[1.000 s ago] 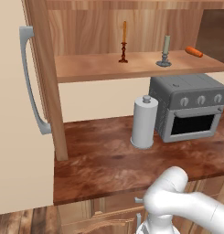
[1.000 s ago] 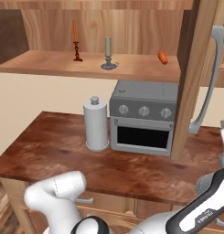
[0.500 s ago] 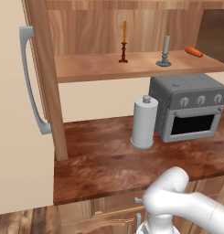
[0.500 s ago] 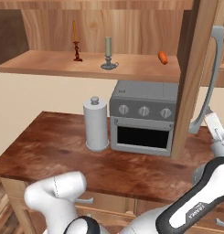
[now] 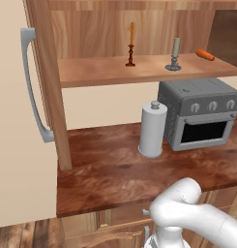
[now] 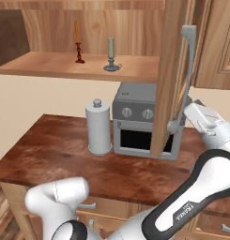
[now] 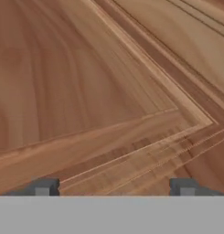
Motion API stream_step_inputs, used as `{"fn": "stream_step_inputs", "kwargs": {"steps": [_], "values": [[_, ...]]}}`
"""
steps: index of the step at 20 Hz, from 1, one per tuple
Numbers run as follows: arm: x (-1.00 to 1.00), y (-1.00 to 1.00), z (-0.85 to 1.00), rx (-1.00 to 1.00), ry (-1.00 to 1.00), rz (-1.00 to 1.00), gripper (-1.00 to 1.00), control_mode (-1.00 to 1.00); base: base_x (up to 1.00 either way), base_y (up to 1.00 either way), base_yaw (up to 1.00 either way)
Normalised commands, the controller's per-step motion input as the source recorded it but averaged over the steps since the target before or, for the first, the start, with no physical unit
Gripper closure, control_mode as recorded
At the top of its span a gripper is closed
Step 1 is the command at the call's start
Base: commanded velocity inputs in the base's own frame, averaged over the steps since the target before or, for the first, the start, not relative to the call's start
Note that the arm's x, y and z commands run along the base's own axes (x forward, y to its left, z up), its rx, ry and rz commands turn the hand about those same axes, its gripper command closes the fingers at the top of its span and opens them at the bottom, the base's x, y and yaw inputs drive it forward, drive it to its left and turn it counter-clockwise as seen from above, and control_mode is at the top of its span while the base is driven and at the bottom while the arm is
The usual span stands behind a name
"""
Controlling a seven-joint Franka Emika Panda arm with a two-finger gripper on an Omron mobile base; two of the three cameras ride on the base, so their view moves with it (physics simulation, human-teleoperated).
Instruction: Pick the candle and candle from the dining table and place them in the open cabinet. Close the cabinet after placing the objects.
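End effector (image 7: 113, 186) spread wide, empty, pressed near panelled cabinet door (image 6: 169, 79). Orange candle (image 6: 78, 43) and beige candle (image 6: 111, 55) on cabinet shelf (image 6: 65, 66), well beyond door. Risk: fingertips (image 7: 42, 186) slipping along panel, door staying ajar; swinging arm striking toaster oven (image 6: 135, 123).

Cream wall (image 5: 105, 109) behind reddish wood counter (image 5: 105, 174) — light-wood drawers (image 5: 115, 227) below.
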Motion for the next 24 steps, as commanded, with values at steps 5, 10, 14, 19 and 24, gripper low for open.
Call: {"fn": "stream_step_inputs", "kwargs": {"steps": [5,10,14,19,24], "values": [[-0.16,0.91,0.24,-0.2,0.0,0.0,-1.0,-1.0,0.0,0.0,0.0],[0.01,1.0,0.0,-0.17,0.09,-0.14,-1.0,-1.0,0.0,0.0,0.0],[0.14,1.0,0.0,-0.16,0.06,-0.22,-1.0,-1.0,0.0,0.0,0.0],[0.16,1.0,0.0,-0.14,0.06,-0.28,-1.0,-1.0,0.0,0.0,0.0],[0.17,1.0,0.21,-0.14,0.07,-0.32,-1.0,-1.0,0.0,0.0,0.0]]}}
